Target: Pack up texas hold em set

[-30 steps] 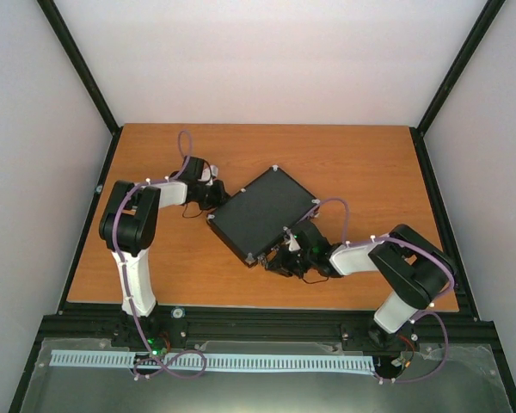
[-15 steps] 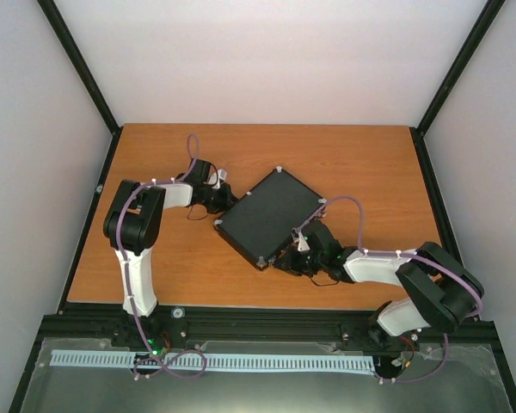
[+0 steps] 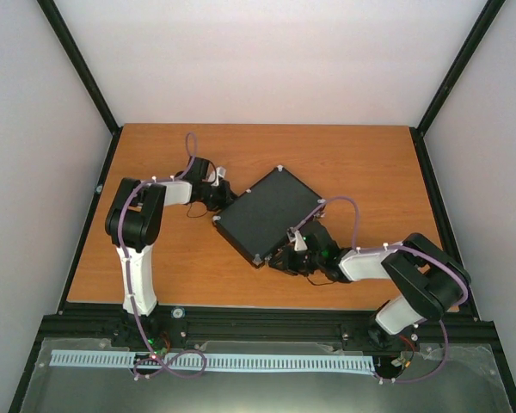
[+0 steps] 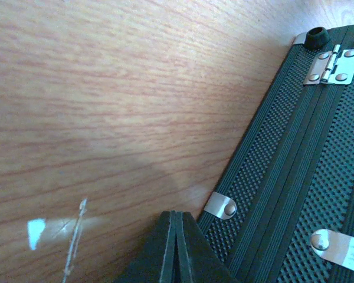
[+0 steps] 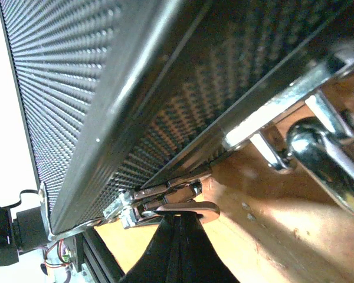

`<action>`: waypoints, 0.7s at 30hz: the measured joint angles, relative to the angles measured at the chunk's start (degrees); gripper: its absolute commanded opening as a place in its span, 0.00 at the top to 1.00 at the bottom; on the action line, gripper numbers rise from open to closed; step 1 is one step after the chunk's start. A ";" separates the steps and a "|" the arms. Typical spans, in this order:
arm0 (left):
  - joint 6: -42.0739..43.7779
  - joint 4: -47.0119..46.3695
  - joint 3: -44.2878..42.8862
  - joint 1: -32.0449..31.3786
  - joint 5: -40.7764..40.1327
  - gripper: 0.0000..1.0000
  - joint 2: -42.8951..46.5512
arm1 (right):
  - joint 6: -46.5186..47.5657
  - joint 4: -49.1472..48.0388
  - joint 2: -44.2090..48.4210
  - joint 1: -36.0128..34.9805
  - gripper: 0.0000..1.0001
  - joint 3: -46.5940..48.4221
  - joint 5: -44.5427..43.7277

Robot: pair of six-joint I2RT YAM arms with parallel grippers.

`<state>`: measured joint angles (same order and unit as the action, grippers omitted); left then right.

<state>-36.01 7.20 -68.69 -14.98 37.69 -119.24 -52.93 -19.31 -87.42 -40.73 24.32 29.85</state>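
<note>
The flat black case with silver corners lies closed and turned diagonally on the wooden table. My left gripper is shut and empty, its tips at the case's back edge beside a small silver rivet tab; a silver hinge shows farther along. My right gripper is shut, its tips pressed under the open silver latch on the case's front side. The silver handle shows to the right. Chips, dice and disc are out of view.
The wooden table has black frame rails along its left, right and near edges. A small white glint of light shows on the wood near my left fingers. White walls enclose the back.
The case has slid a little right, pushed from the left. My left gripper followed its back edge. My right arm swung out, then drew in, its gripper staying at the latch.
</note>
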 measured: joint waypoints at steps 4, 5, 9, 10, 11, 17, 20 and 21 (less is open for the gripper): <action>-0.55 -0.66 0.07 0.39 -0.37 0.99 -0.07 | 0.00 0.07 -1.57 0.00 0.97 1.01 -0.20; -0.90 -1.05 0.22 0.52 -0.48 0.99 -0.07 | -0.02 0.28 -2.05 -0.02 0.97 1.55 -0.33; -2.29 -3.69 1.36 1.49 -1.70 0.99 -0.07 | -0.17 0.33 -4.72 -0.02 0.97 4.00 -0.46; -2.71 -4.42 1.49 1.84 -2.29 0.99 -0.07 | -0.26 0.11 -5.73 -0.02 0.97 4.87 -0.42; -3.06 -5.05 1.62 2.19 -2.97 0.99 -0.04 | -0.37 -0.33 -6.82 -0.02 0.97 5.73 -0.37; -4.79 -9.79 2.93 3.82 -8.22 0.99 0.59 | -1.42 -4.74 -12.57 -0.11 0.97 9.53 0.42; -5.22 -12.04 4.09 4.00 -10.60 0.99 0.70 | -3.04 -6.75 -14.05 -0.15 0.97 10.10 0.59; -5.44 -12.85 4.44 4.02 -11.02 0.99 0.74 | -3.69 -7.48 -14.47 -0.15 0.97 10.12 0.74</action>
<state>-41.45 -5.65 -64.25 -10.96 26.68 -118.50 -56.62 -26.79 -101.89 -40.88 34.44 30.59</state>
